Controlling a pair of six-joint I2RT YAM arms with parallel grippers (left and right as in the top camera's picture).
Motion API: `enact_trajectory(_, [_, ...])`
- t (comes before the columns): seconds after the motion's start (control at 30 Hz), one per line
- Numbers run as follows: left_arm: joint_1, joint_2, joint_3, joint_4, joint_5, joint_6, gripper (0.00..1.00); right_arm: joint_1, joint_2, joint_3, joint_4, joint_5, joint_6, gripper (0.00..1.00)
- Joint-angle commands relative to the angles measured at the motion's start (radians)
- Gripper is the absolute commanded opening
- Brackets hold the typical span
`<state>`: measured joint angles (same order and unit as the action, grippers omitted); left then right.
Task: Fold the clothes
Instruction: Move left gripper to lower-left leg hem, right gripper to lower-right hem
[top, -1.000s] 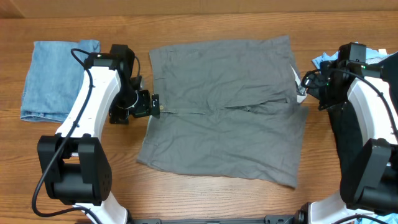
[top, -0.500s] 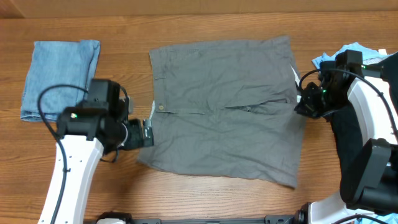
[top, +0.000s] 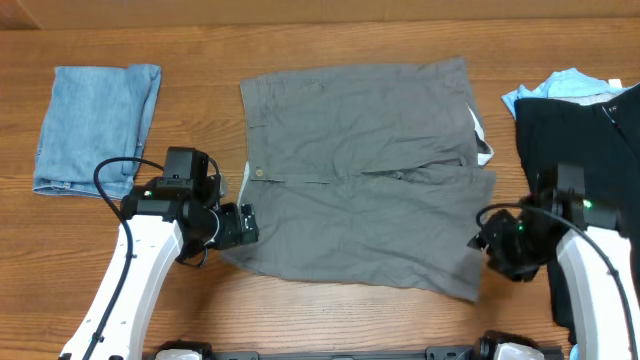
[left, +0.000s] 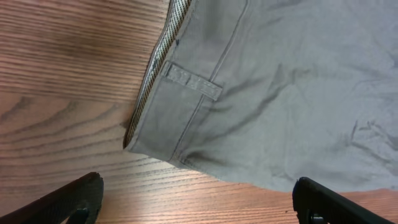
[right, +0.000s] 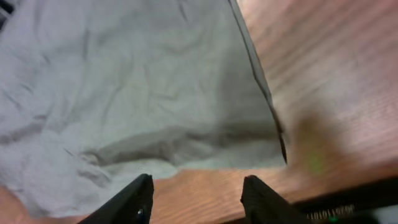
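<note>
Now both arms have moved from the sides of the mid-grey wrinkled cotton shorts (top: 360, 180), lying flat on the wooden table (top: 330, 322), to their near corners, probably to lift that edge for a fold. Left gripper (top: 243, 224) and right gripper (top: 484, 240) hover open, empty. Bare wood fronts the near edge; a black garment (top: 575, 140) crowds the right.

Blue denim piece (top: 95, 125) folded flat, far left end of wooden table (top: 330, 322).

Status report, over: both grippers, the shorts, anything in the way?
Left gripper open, at near-left corner. Right gripper open, at near-right corner. Grey shorts flat, unfolded. Nothing lying on them.
</note>
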<state>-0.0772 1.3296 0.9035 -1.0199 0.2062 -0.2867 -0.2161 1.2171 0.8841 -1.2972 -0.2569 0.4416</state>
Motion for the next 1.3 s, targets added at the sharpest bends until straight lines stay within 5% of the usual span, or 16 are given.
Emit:
enact_trajectory(0.0, [-0.003, 0.006, -0.005, 0.005, 0.016, -0.014, 1.0, -0.003, -0.032, -0.014, -0.003, 0.026, 0.066, 0.67])
enact_trajectory(0.03, [-0.003, 0.006, -0.005, 0.006, 0.017, -0.014, 1.0, -0.003, -0.031, -0.014, 0.0, 0.044, 0.085, 0.98])
enact_trajectory(0.07, [-0.003, 0.005, -0.005, 0.011, 0.021, -0.014, 1.0, -0.003, -0.029, -0.014, 0.002, 0.072, 0.113, 1.0])
enact_trajectory(0.43, [-0.003, 0.006, -0.005, 0.014, 0.023, -0.027, 1.0, -0.002, -0.021, -0.259, 0.129, -0.006, 0.375, 1.0])
enact_trajectory(0.8, [-0.003, 0.005, -0.005, -0.003, 0.024, -0.029, 1.0, -0.002, -0.021, -0.404, 0.318, 0.003, 0.426, 0.91])
enact_trajectory(0.9, [-0.003, 0.005, -0.005, -0.001, 0.024, -0.032, 1.0, -0.002, -0.021, -0.423, 0.375, 0.044, 0.427, 0.78])
enact_trajectory(1.0, [-0.003, 0.005, -0.005, -0.004, 0.024, -0.032, 1.0, -0.002, -0.021, -0.425, 0.402, 0.047, 0.422, 0.54])
enact_trajectory(1.1, [-0.003, 0.005, -0.005, -0.004, 0.024, -0.032, 0.88, -0.002, -0.021, -0.425, 0.423, 0.051, 0.376, 0.31])
enact_trajectory(1.27, [-0.003, 0.005, 0.002, -0.051, 0.033, -0.085, 0.78, -0.002, -0.021, -0.425, 0.444, 0.04, 0.348, 0.12])
